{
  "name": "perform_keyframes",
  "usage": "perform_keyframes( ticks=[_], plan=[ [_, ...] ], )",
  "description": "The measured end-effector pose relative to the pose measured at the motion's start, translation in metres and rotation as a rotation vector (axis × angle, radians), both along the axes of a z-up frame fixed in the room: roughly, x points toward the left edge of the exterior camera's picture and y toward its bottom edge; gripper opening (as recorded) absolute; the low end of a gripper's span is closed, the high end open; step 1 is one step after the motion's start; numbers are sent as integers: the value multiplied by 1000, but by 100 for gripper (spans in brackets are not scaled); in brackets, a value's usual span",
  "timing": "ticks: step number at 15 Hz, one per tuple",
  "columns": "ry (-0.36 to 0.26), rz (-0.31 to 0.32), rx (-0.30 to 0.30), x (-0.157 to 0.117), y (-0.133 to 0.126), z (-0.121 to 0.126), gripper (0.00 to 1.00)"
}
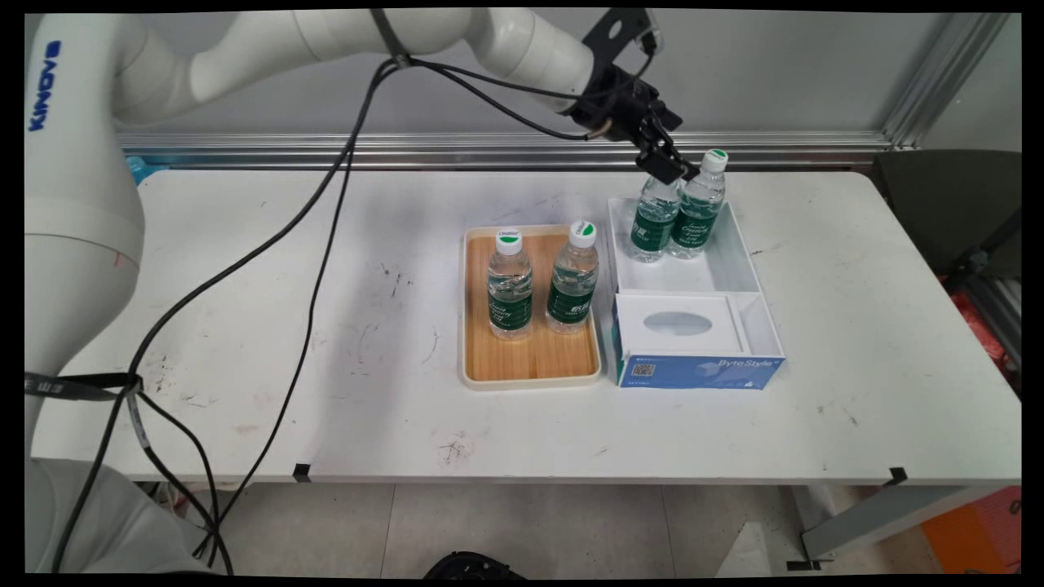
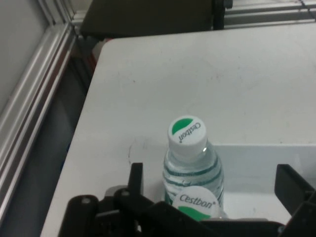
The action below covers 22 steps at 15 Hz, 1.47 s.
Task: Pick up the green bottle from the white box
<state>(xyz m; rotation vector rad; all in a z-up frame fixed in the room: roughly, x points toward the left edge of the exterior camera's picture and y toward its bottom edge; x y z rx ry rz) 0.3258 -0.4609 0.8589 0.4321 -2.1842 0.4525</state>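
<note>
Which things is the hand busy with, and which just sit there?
Busy with: open fingers straddling the left bottle at its cap; neighbour bottle; white bin.
Just sitting: wooden tray, its two bottles, tissue box.

In the main view the gripper [image 1: 670, 165] covers the cap and neck of the left water bottle [image 1: 654, 218] in the white box [image 1: 738, 253], and its fingers overlap there, so the width of the gap between them cannot be read. In the hand view the bottom edge cuts this nearer bottle [image 2: 196, 202] just below its cap, and it hides the lower body of the farther bottle [image 2: 190, 160]. The small print on the tissue box [image 1: 697, 371] and on the bottle labels is too small to read.
</note>
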Motion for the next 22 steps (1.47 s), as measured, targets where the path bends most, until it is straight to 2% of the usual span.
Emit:
perform_keyframes(
  ticks=[8, 19, 20, 22],
  plan=[
    [-62, 9, 24, -11, -14, -21, 100],
    [-93, 32, 57, -11, -12, -31, 100],
    [-94, 33, 60, -11, -12, -31, 0],
    [-95, 39, 65, -10, -11, -31, 0]
  ],
)
